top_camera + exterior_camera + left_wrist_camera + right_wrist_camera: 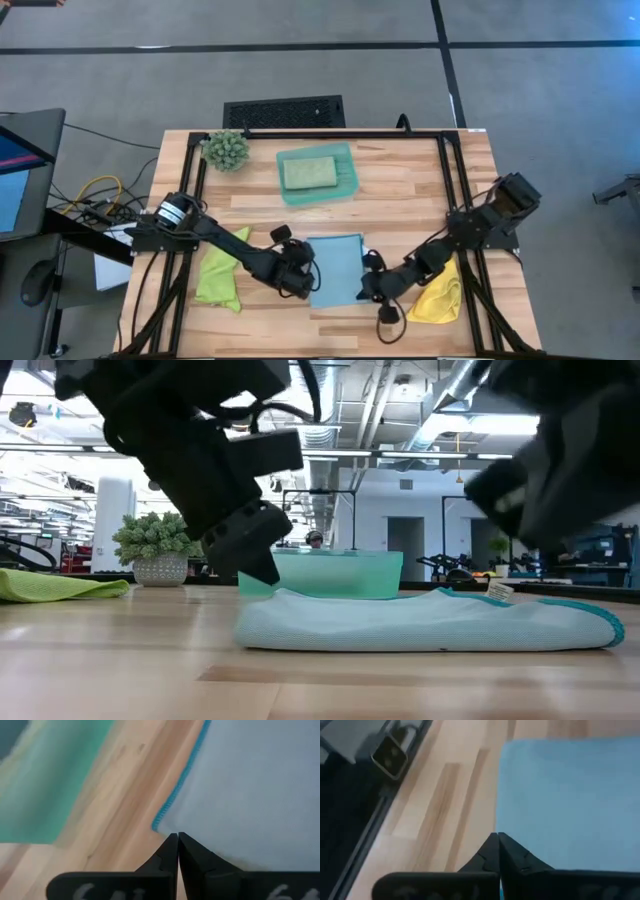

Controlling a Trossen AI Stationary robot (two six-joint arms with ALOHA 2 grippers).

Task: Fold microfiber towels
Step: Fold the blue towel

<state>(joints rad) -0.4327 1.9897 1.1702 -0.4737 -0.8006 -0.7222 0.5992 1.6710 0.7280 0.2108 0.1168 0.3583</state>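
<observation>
Light blue towel [335,268] flat; left gripper [304,283], right gripper [372,290] shut above edges.

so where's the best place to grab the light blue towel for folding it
Probably by its two near corners, pinched from above. The light blue towel lies flat on the table, so only its thin edges offer a pinch. The left gripper is shut above one stitched corner and the right gripper is shut above the other edge.

both grippers [305,283] [372,290] closed, low
</observation>
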